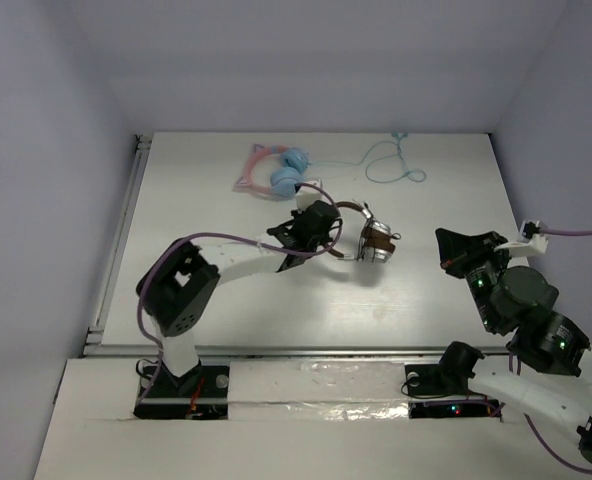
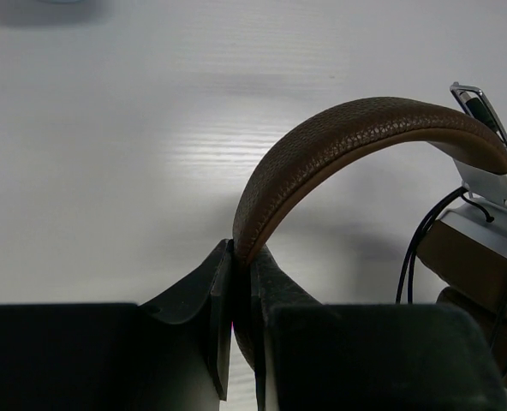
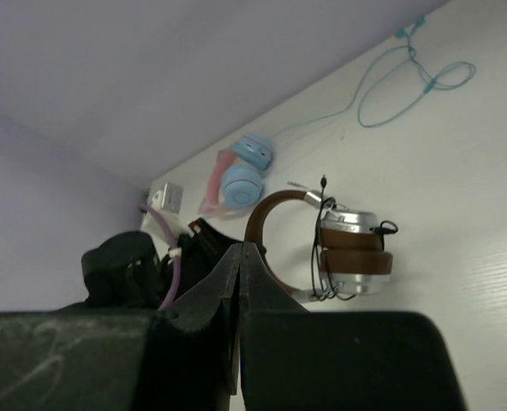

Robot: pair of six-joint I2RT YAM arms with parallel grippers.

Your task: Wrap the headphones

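Observation:
The headphones (image 1: pixel 374 238) have a brown headband, brown ear pads and silver cups, with the thin black cable wound around the cups. They are at the middle of the table and also show in the right wrist view (image 3: pixel 354 250). My left gripper (image 1: pixel 328 226) is shut on the brown headband (image 2: pixel 339 141), which arches up and right from the jaws to the cups (image 2: pixel 485 257). My right gripper (image 1: pixel 454 250) is shut and empty, to the right of the headphones and apart from them; in its own view its closed tips (image 3: pixel 241 253) point at the headband.
Pink cat-ear headphones with light blue cups (image 1: pixel 281 172) lie at the back of the table, their pale blue cable (image 1: pixel 391 160) looping to the right. A raised rail (image 1: pixel 116 240) runs along the table's left edge. White walls close the back and sides.

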